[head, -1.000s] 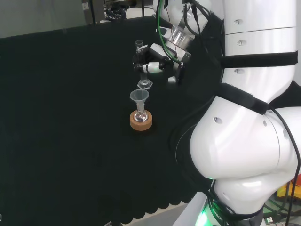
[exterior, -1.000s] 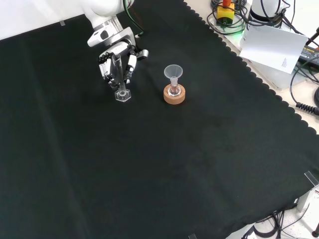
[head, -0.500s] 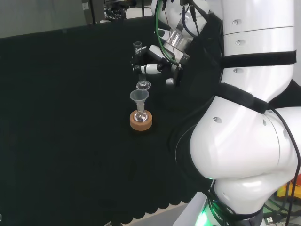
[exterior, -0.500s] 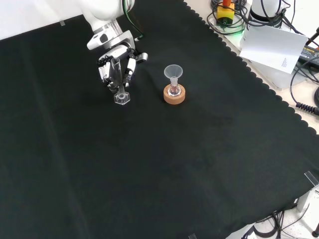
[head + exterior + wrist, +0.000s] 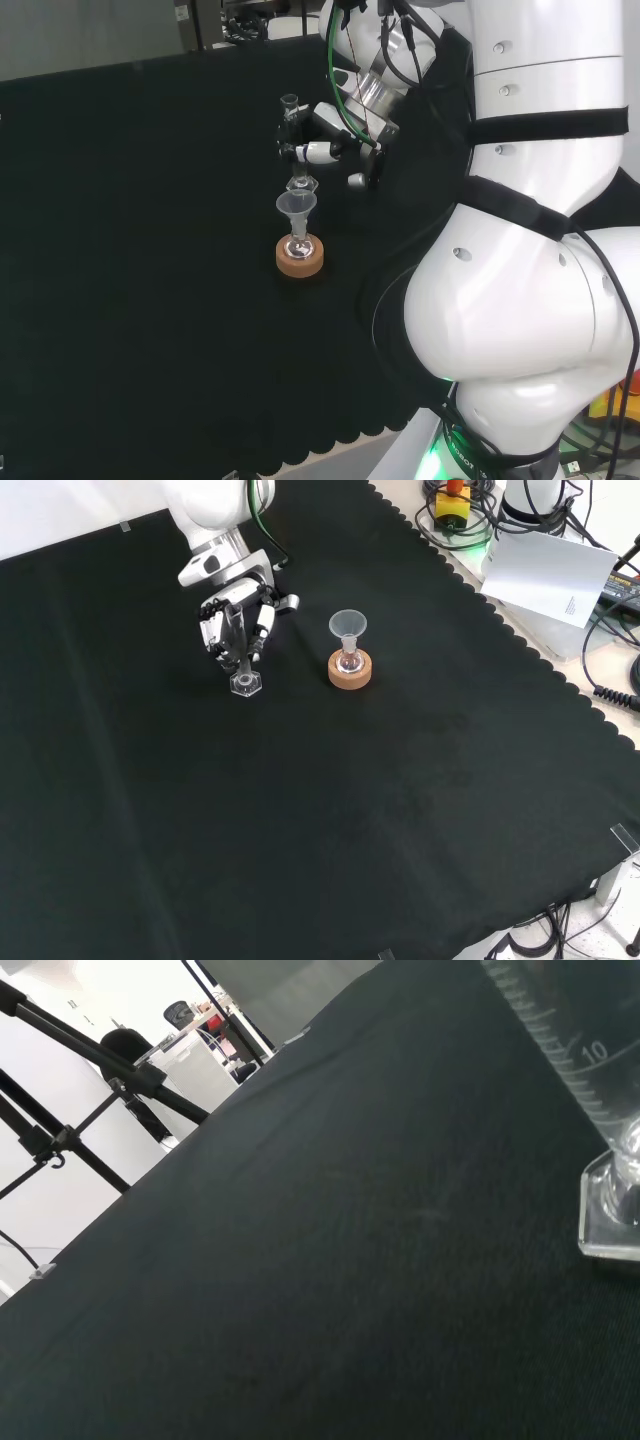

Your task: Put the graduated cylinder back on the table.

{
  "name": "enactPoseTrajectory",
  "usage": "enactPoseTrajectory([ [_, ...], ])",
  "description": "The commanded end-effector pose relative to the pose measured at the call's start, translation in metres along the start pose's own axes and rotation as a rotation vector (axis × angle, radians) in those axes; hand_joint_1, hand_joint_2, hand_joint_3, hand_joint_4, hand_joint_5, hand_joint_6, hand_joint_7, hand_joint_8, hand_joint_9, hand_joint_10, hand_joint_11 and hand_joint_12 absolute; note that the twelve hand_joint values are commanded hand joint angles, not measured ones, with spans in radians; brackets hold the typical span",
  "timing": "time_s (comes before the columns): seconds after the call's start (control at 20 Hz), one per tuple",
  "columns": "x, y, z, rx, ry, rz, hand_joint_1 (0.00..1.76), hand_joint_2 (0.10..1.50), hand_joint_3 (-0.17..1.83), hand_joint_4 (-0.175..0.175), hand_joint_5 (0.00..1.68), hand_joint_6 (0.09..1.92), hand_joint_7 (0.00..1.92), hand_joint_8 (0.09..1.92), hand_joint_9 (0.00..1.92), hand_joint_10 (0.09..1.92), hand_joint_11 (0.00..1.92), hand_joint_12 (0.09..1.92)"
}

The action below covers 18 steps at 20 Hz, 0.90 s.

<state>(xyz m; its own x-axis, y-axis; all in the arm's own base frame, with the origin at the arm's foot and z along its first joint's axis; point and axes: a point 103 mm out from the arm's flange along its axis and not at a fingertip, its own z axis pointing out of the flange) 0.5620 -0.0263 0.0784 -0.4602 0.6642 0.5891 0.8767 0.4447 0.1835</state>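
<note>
A clear graduated cylinder (image 5: 240, 652) with a hexagonal foot stands upright, and my hand (image 5: 236, 622) is shut on its tube. In the front view the foot sits low at the cloth (image 5: 300, 810), left of the cork ring. In the head view the hand (image 5: 322, 150) holds the cylinder (image 5: 293, 140) just behind the funnel. The wrist view has the cylinder (image 5: 590, 1090) with its printed scale and its foot close to the cloth; whether the foot touches I cannot tell.
A small flask with a clear funnel (image 5: 348, 626) in its neck sits on a cork ring (image 5: 350, 670) right of the cylinder in the front view. The cork ring (image 5: 300, 257) is nearer than the hand in the head view. Cables and paper lie beyond the cloth's scalloped edge.
The hand has carried the cylinder lower, toward the cloth, and slightly nearer in the front view. The funnel and flask have not moved.
</note>
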Motion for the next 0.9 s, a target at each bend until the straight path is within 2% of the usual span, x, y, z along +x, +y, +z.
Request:
enactPoseTrajectory([
  [0.05,0.001,-0.004,0.003,0.007,0.006,-0.007,1.1,1.2,0.0,-0.142,0.83,1.23,0.93,0.57,1.28,0.09,1.13,0.84],
  [0.3,-0.001,-0.009,0.006,0.022,0.051,0.006,1.07,1.2,0.0,-0.07,0.83,1.23,0.8,0.65,1.22,0.09,1.0,0.96],
  [0.4,-0.001,-0.01,0.006,0.025,0.057,0.006,1.07,1.17,-0.02,-0.043,0.78,0.98,0.75,0.64,1.19,0.09,0.95,0.99],
  [0.55,-0.001,-0.011,0.002,0.034,0.062,0.009,1.04,1.16,-0.1,-0.039,0.72,0.78,0.68,0.62,1.14,0.09,0.87,1.04],
  [0.75,0.001,-0.009,-0.003,0.041,0.054,0.013,1.0,1.15,-0.17,-0.039,0.65,0.73,0.62,0.62,1.07,0.09,0.77,1.1],
  [0.9,0.003,-0.007,-0.009,0.039,0.047,0.016,0.96,1.13,-0.17,-0.038,0.57,0.69,0.56,0.62,0.97,0.09,0.62,1.19],
])
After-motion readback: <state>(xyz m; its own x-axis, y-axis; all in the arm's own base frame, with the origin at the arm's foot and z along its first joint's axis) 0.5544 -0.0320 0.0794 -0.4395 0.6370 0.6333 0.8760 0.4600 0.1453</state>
